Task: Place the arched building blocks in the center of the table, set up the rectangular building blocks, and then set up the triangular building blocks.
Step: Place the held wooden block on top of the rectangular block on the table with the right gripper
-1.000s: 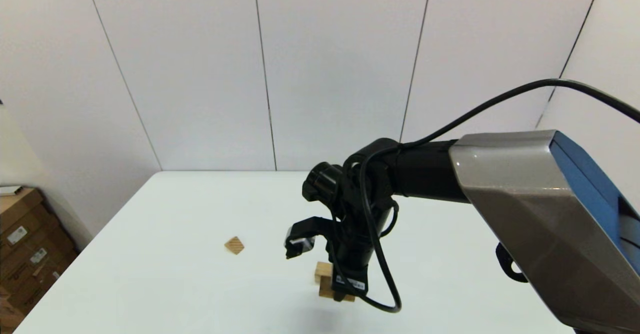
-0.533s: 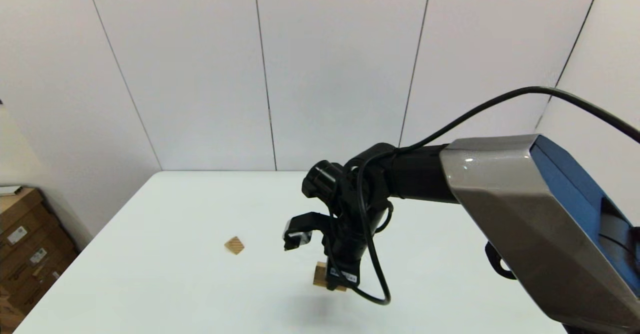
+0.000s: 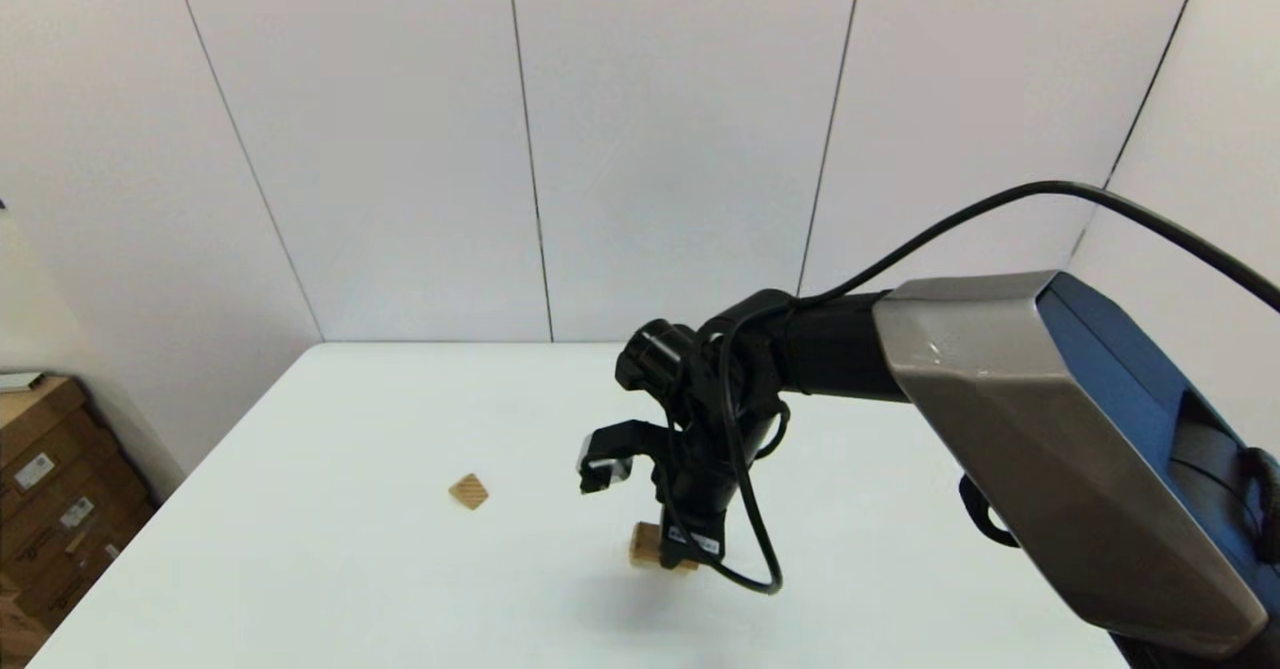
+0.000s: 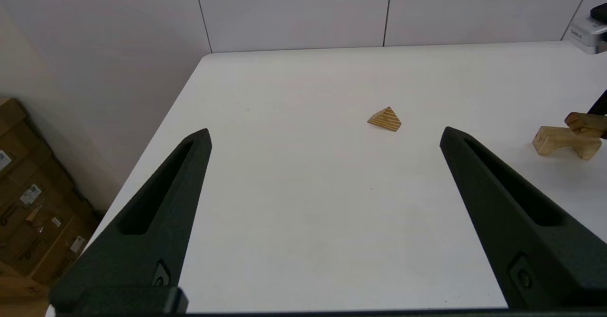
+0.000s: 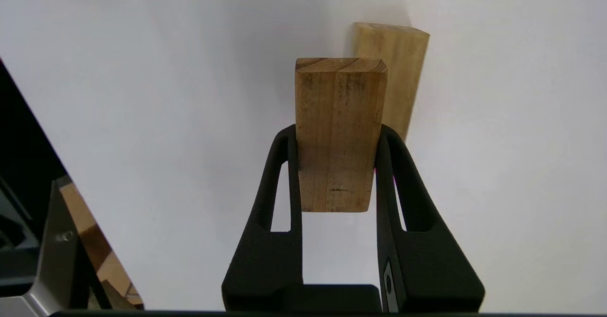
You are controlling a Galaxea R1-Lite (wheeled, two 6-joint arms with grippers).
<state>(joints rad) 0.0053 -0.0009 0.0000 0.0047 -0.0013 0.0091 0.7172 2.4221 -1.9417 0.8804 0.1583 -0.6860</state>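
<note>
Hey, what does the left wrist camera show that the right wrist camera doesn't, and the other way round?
Only the left wrist view shows the small striped wedge lying alone on the table, the cardboard boxes beside it, and the open left end effector, which is holding nothing. Only the right wrist view shows the right end effector shut on the flat plank. Both show the plank and the thick arched block, the plank held partly over the block, plus the white tabletop.
</note>
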